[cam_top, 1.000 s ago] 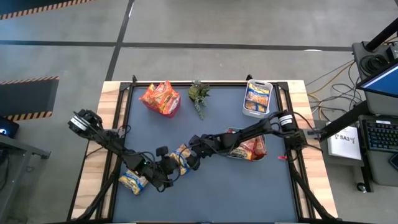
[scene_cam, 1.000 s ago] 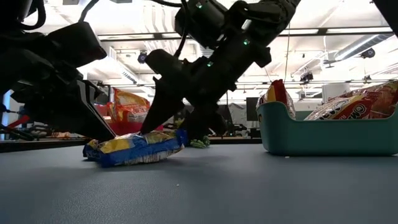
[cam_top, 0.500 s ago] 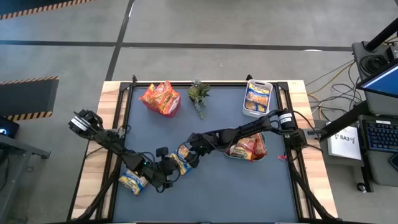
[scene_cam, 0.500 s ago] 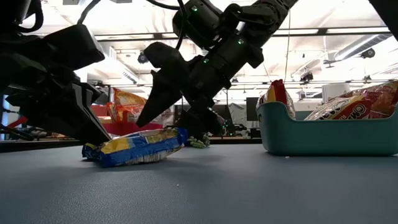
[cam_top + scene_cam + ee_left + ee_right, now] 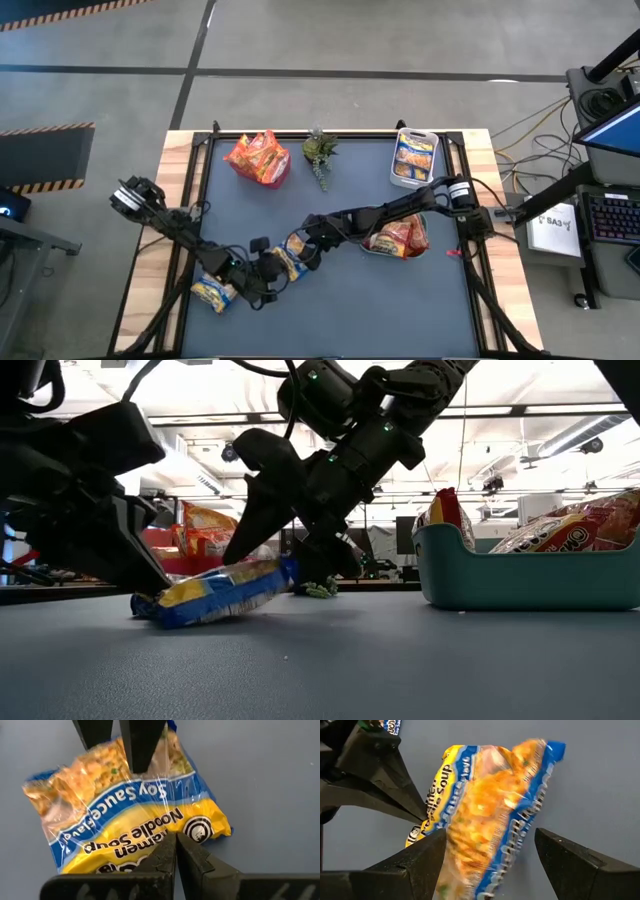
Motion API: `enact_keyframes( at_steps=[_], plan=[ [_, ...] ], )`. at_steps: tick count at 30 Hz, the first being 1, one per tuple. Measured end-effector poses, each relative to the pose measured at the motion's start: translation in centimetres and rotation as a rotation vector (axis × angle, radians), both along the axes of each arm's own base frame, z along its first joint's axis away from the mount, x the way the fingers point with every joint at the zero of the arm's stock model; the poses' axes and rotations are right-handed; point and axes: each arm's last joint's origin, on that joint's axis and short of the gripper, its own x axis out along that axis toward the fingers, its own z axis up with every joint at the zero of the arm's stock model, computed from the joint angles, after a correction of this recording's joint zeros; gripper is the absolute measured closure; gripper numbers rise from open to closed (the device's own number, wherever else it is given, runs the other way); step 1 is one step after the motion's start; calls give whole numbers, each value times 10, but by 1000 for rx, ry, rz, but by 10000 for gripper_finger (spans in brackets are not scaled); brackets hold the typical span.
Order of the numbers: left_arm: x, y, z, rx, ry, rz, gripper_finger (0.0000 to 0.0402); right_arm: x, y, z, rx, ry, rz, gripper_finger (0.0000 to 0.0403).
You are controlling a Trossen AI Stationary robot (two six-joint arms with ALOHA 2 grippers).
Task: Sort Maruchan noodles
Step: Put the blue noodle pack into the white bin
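Near the table's front-left, a yellow-and-blue soy sauce ramen packet [image 5: 291, 257] lies on the dark mat, one end tilted up. Right gripper [image 5: 487, 870] straddles it, jaws wide. Left gripper [image 5: 175, 851], fingers together, tips against the packet's edge.

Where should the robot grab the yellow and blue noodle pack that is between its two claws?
Probably across the short raised end of the yellow and blue packet. It is flat and crinkly, and that end tilts up off the table, leaving room for a finger underneath. The right gripper is open around that end, coming from above. The left gripper is shut, its tips at the opposite end.
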Motion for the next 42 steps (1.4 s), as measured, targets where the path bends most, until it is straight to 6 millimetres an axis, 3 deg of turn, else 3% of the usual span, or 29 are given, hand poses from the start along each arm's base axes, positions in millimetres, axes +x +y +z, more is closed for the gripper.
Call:
enact_keyframes(
  at_steps=[14,21,28,42],
  plan=[
    [-4,0,-9,-15,28,1,402,4,0,4,25,-53,-16,110],
    [-4,0,-12,-10,26,10,402,7,-1,-10,28,-48,-18,114],
    [-4,0,-12,-13,24,14,402,16,-3,-25,110,-104,31,133],
    [-4,0,-12,-14,23,16,401,19,-10,-26,154,-111,84,196]
  ],
)
